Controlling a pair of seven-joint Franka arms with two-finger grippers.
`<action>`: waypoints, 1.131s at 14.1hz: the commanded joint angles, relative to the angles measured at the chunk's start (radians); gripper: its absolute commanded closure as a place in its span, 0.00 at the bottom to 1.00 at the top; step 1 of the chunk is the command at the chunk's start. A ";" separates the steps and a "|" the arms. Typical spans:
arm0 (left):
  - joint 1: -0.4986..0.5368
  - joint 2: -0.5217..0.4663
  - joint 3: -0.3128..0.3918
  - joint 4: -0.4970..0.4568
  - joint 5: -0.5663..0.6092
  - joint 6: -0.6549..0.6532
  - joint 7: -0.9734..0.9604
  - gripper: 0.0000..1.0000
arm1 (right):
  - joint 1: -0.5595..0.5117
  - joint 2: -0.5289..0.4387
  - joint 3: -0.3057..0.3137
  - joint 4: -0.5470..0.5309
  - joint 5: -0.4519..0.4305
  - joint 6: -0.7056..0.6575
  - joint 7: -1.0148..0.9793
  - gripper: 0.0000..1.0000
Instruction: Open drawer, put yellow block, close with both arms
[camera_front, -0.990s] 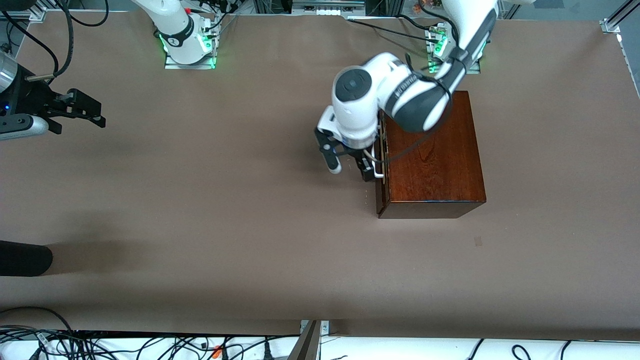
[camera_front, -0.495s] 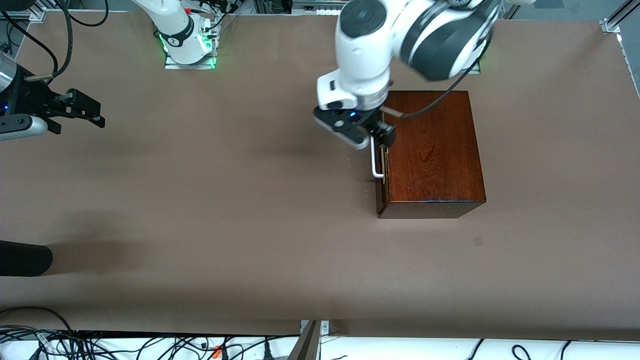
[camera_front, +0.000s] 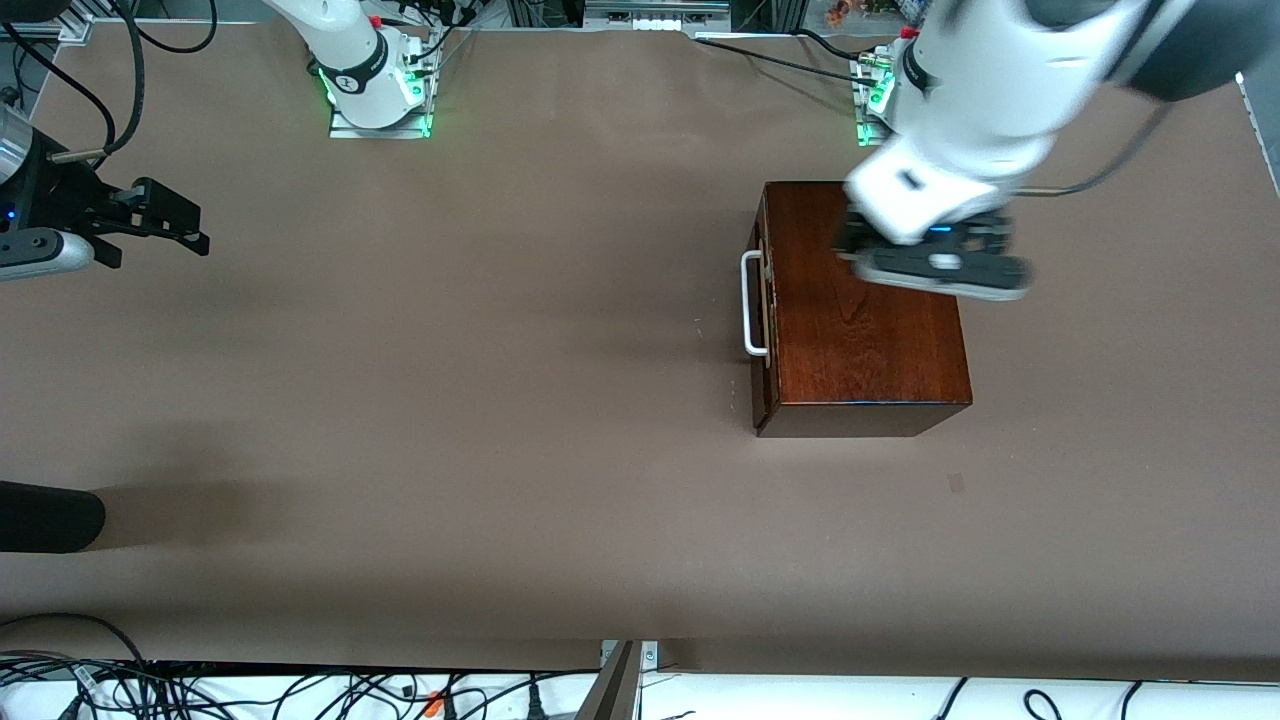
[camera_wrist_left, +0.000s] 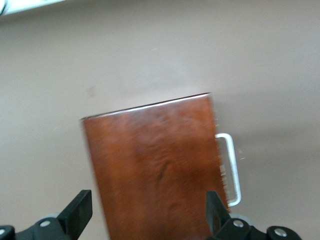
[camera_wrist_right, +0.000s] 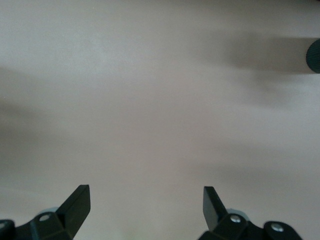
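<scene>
Left hand (camera_front: 935, 262) hangs in the air over the top of the one wooden box (camera_front: 865, 310), fingers (camera_wrist_left: 80, 210) spread wide with nothing between them; my wrist view looks straight down past both fingertips onto the box lid. Right hand (camera_front: 165, 215) waits over bare worktop (camera_front: 450, 400) at the right arm's end, well apart from the box, its two fingers (camera_wrist_right: 77, 202) also fully parted and holding nothing. One drawer (camera_front: 762, 300), pushed flush into the box, its front facing the right arm's end of the worktop. One white U-shaped handle (camera_front: 750, 305) stands out from that front, untouched by either hand. No yellow block visible in any of my three views. One dark rounded object (camera_front: 50, 515) pokes in at the worktop's edge, nearer the front camera than the right hand; I cannot tell what it is.
</scene>
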 joint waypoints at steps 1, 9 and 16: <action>0.015 -0.091 0.087 -0.041 -0.062 -0.064 -0.006 0.00 | -0.002 0.002 0.003 0.013 -0.008 -0.014 0.012 0.00; 0.016 -0.245 0.318 -0.233 -0.169 -0.020 0.240 0.00 | -0.002 0.002 0.003 0.013 -0.008 -0.014 0.012 0.00; 0.016 -0.243 0.332 -0.264 -0.166 0.021 0.306 0.00 | -0.002 0.002 0.003 0.013 -0.008 -0.014 0.012 0.00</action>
